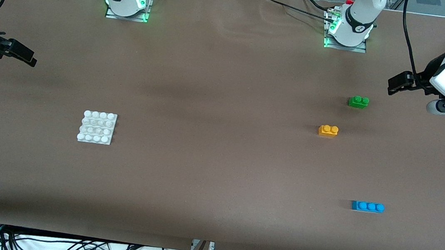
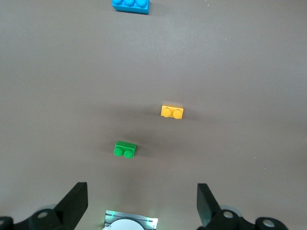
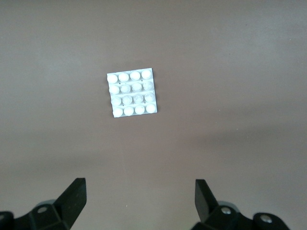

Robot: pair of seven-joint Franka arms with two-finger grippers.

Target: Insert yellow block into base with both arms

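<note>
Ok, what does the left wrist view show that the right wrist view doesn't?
Only the left wrist view shows the bricks: the yellow block, the green brick and the blue brick, all lying apart on the table, with the open left gripper holding nothing. Only the right wrist view shows the base, studs up, with the open, empty right gripper above the table short of it. Both share the bare brown tabletop and spread fingers.
</note>
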